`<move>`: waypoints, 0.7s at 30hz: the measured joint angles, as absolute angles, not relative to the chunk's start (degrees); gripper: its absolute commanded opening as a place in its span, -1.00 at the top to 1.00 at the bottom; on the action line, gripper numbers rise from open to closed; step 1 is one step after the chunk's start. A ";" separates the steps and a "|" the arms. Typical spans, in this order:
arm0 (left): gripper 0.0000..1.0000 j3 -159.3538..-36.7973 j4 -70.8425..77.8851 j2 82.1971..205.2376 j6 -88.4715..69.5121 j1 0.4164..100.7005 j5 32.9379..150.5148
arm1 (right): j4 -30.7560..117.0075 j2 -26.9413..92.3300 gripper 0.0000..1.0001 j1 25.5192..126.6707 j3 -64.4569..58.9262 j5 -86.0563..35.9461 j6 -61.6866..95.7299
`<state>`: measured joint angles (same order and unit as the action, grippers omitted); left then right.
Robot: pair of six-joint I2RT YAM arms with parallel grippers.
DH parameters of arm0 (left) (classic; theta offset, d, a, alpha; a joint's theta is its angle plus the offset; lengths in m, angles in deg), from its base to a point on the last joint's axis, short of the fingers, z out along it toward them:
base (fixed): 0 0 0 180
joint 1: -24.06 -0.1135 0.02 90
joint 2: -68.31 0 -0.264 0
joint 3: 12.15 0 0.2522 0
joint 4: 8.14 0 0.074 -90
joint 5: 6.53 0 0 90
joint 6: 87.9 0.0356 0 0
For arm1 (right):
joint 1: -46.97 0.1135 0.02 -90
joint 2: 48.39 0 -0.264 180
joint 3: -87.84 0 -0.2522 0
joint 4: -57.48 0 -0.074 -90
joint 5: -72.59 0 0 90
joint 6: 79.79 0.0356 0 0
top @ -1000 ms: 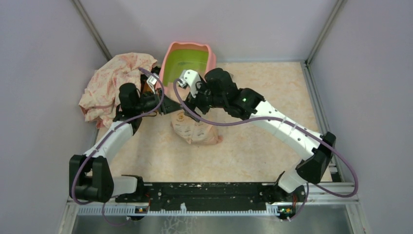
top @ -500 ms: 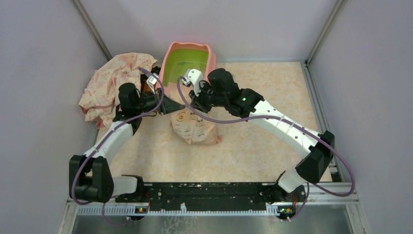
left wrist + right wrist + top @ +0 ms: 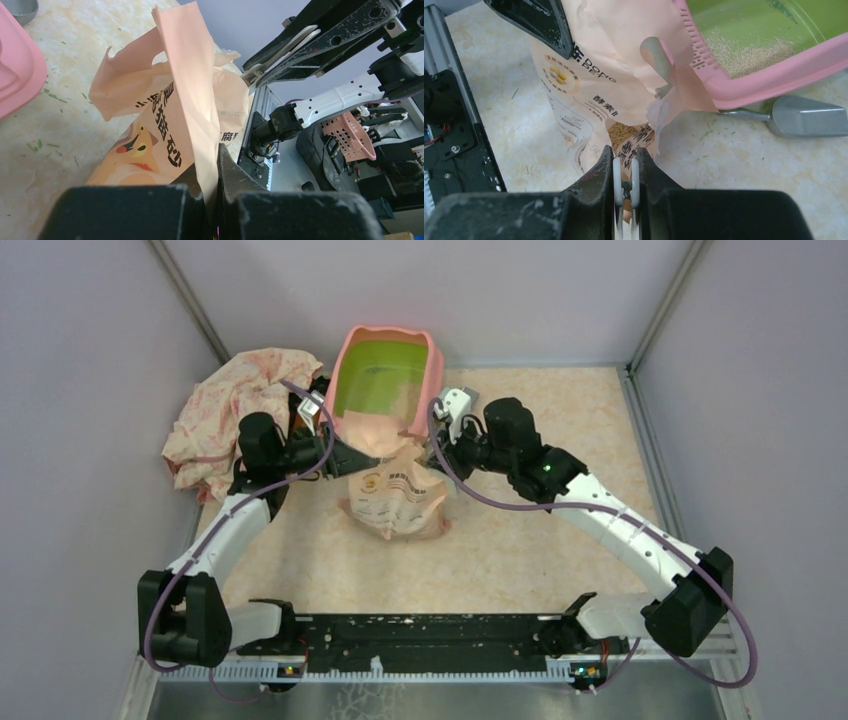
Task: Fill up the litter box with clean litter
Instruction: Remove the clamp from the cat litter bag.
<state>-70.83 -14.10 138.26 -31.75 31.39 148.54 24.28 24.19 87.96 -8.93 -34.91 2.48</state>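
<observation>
Grey walls are closing in a pale marbled bench (image 3: 480,560). At its far side the litter box (image 3: 385,385) is sitting with its green inside showing, and a thin drift of litter (image 3: 744,47) is lying along one edge. Just in front of it the bag (image 3: 395,495) is slumping, its torn top touching the pink rim. The left hand (image 3: 212,170) is clenching one flap of the bag's mouth. The right hand (image 3: 625,172) is clamped too, and in the left wrist view its white pads are meeting the opposite corner of the paper. A scoop (image 3: 806,117) is lying beside the box, and a crumpled cloth (image 3: 240,405) is bunching up to the left.

Both grips are sitting on thin, ragged paper. Hoisting a loaded bag by those edges is probably inviting a further tear or a slip, which would drop the bag and scatter granules across the bench. If one hand is rising faster than the other, the mouth could be folding shut or pouring outside the rim. The box may also be sliding away as the bag presses against it, since nothing is bracing it.
</observation>
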 measured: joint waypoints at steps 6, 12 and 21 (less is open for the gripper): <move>1.00 -70.59 -14.10 138.26 -31.72 31.17 148.70 | 28.54 23.97 1.00 87.15 -10.63 -37.95 4.91; 1.00 -69.85 -13.66 138.26 -30.39 30.69 147.71 | 32.32 22.00 1.00 83.41 -11.90 -39.98 8.82; 0.64 -68.19 -14.47 139.88 -29.84 29.80 145.37 | 35.64 16.02 1.00 79.04 -12.01 -41.58 14.85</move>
<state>-68.19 -14.47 139.88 -29.84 29.80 145.37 35.64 16.02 79.04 -12.01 -41.58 14.85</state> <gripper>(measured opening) 0.064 0.119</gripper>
